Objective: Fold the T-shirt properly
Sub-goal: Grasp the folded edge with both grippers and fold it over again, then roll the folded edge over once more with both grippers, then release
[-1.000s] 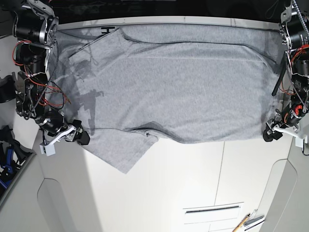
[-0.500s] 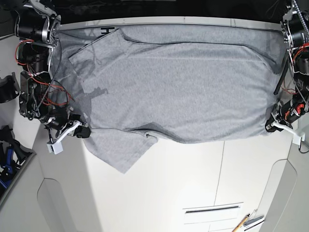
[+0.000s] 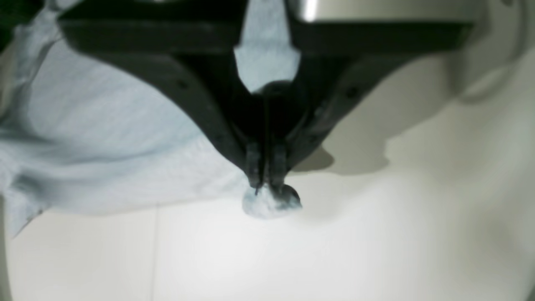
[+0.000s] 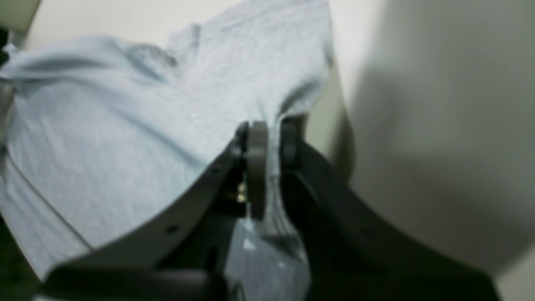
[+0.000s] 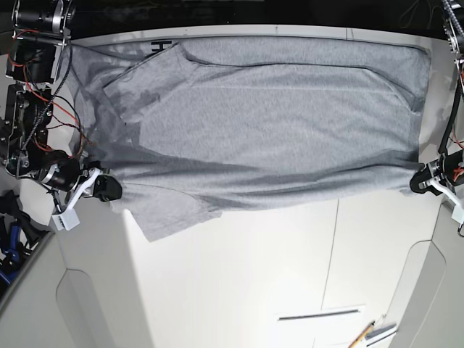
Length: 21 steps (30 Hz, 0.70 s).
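The light heather-grey T-shirt [image 5: 268, 123] lies spread across the white table [image 5: 290, 268], plain side up, with a bit of black lettering [image 5: 161, 46] at its far edge. A sleeve [image 5: 174, 214] hangs toward the front left. My right gripper [image 5: 110, 190] is shut on the shirt's front left edge; the right wrist view shows cloth [image 4: 125, 117] pinched at that gripper [image 4: 269, 144]. My left gripper [image 5: 419, 181] is shut on the front right corner. In the left wrist view a wad of cloth [image 3: 269, 202] bulges below the gripper's [image 3: 265, 182] shut fingertips.
The table's far edge [image 5: 290, 30] runs just behind the shirt. A slot [image 5: 319, 314] and a yellow-handled tool [image 5: 361, 336] lie near the front right. Blue and black gear [image 5: 9, 232] sits off the table at the left.
Both grippers moved outward and apart, pulling the shirt's front edge taut and straighter. The left gripper went right, the right gripper went left, and the sleeve drew back.
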Motion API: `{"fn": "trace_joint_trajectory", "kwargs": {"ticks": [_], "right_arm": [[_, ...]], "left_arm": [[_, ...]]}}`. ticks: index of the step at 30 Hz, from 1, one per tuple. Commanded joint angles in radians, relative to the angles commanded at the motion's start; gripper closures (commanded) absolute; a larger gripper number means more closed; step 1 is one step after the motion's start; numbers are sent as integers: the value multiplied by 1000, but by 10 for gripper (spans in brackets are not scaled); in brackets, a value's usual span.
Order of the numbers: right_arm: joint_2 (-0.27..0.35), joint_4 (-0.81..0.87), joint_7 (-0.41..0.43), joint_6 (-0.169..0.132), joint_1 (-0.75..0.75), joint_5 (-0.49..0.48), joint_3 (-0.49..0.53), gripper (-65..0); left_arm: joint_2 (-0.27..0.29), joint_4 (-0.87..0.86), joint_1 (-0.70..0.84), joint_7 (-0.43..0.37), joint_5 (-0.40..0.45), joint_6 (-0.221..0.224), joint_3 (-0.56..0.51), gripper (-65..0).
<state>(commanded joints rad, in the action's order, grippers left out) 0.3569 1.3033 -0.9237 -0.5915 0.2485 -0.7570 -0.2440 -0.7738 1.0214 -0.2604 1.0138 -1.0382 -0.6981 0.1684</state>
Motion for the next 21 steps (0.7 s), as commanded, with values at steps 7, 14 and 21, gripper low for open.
{"fn": "trace_joint_trajectory", "kwargs": {"ticks": [7, 14, 21], "right_arm": [[78, 103, 1, 0, -128, -56, -34, 0], [109, 146, 0, 0, -240, -45, -40, 0], [108, 145, 12, 5, -278, 22, -41, -123]], "left_arm": [[-94, 216, 174, 1, -28, 0, 0, 0], [-97, 240, 288, 23, -10, 0, 0, 0], [-90, 240, 335, -58, 11, 0, 0, 0]]}}
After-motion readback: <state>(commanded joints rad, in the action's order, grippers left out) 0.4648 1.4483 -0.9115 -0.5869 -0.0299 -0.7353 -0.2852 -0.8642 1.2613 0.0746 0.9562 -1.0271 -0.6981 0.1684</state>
